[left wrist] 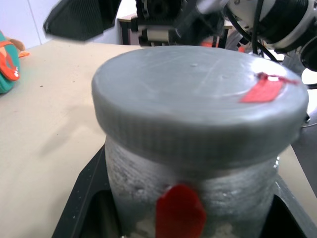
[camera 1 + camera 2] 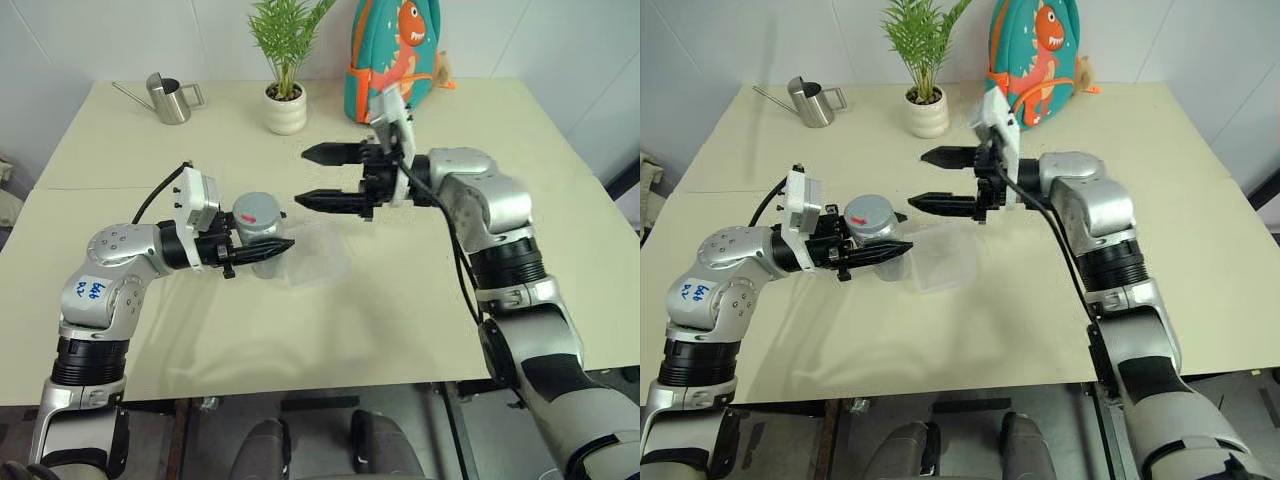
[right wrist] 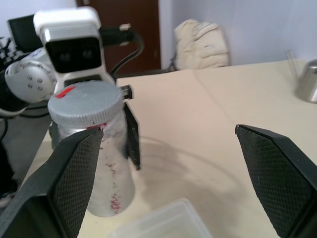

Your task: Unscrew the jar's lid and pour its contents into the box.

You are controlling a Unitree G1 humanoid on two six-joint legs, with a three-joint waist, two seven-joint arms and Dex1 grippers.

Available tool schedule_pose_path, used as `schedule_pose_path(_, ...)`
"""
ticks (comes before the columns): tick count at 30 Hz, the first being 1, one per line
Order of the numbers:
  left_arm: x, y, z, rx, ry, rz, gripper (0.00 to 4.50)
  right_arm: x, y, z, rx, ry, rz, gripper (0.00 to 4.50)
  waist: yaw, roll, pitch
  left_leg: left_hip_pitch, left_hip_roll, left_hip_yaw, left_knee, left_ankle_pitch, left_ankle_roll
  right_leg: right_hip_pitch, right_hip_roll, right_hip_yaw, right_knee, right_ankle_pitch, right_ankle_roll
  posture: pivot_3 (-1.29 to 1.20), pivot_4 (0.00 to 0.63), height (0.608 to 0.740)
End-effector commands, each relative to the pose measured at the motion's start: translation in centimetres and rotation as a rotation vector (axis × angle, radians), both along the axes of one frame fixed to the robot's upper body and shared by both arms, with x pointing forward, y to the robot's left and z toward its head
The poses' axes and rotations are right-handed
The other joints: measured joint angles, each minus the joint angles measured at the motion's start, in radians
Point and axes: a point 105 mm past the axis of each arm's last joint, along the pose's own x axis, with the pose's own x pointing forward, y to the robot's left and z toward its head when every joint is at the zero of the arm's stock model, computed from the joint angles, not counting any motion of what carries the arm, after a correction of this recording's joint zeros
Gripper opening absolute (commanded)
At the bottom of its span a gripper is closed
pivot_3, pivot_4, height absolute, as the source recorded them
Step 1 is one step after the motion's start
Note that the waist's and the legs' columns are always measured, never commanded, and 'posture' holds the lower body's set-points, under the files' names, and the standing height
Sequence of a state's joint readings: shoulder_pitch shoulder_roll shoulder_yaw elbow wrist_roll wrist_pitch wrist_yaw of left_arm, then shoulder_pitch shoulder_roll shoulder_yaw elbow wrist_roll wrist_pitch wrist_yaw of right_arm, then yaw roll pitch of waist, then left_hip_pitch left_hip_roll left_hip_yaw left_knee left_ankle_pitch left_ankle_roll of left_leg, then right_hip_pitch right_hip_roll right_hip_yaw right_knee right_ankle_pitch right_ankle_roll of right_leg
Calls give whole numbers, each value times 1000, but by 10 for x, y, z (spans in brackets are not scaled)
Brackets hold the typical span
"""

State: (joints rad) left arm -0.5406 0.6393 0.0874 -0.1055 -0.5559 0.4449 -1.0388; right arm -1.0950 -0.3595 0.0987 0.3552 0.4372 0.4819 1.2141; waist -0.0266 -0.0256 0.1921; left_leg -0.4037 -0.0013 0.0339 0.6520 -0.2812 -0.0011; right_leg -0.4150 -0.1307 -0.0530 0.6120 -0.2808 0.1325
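**Jar clamped upright, lid still on, second tool spread beside it**

Left tool [image 2: 262, 250]: clamped tight around the jar [image 2: 262, 232], fingers gripping the body below the lid from both sides. Jar held upright just above the bench [image 2: 150, 330], lid side up — judged a steadying hold, so the body cannot turn while the cap is twisted.

Lid [image 2: 870, 212]: grey, flat, red mark on top, seated on the jar; unscrewing not yet done.

Right tool [image 2: 330, 177]: fingers spread wide, empty, pointing level toward the jar from its far right side. Near the lid, slightly higher and apart from it; no contact. The wide spread suits the cap's full width, by my reading.

Box [image 2: 318, 255]: clear frosted tray on the bench, just beside the jar on its right and partly under it, below the right tool — placed handy for tipping.

Contents: cannot tell.

Background: watering can [image 2: 170, 98], potted plant [image 2: 285, 100], backpack [image 2: 395, 50], well apart at the far edge.
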Motion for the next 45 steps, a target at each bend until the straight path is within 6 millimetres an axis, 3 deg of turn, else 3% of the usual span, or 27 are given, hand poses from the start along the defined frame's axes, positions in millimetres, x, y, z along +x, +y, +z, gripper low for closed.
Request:
schedule_pose_path(1,-6,0,9,6,-47,-20,2024,-11,-12,16,45,-24,48,4485,-3,0,0,0,0,0,0,0,0,0,0,0,0,0,0,0,150,740)
schedule_pose_path(5,-7,3,10,8,-46,-11,2024,-15,-15,24,67,-26,81,4485,-3,0,0,0,0,1,0,0,0,0,1,0,0,0,0,0,150,740)
schedule_pose_path(10,-8,3,9,4,-44,-4,2024,-27,1,36,108,-25,152,4485,-3,0,0,0,1,1,1,0,0,0,0,0,1,0,0,0,150,740)
schedule_pose_path(17,-9,-2,3,-1,-32,-13,2024,-57,48,11,13,-19,279,4485,-1,0,0,0,1,0,0,0,0,0,0,0,0,0,0,0,150,740)
schedule_pose_path(23,-9,-5,4,-4,-35,-19,2024,-56,59,-2,-33,-28,270,4485,1,0,0,0,0,0,1,0,0,0,0,0,0,0,0,0,150,740)
schedule_pose_path(38,-10,-7,4,-6,-38,-21,2024,-48,60,1,-2,-19,241,4485,-2,0,0,0,0,0,0,0,0,0,0,0,0,0,0,0,150,740)
schedule_pose_path(41,-9,-7,4,-6,-38,-21,2024,-47,60,1,3,-14,239,3895,-2,0,0,0,0,0,0,0,0,0,0,0,0,0,0,0,150,740)
schedule_pose_path(45,-9,-7,4,-6,-38,-19,2024,-48,61,3,17,-13,248,2556,-2,0,0,0,0,0,0,0,0,0,0,0,0,0,0,0,150,740)
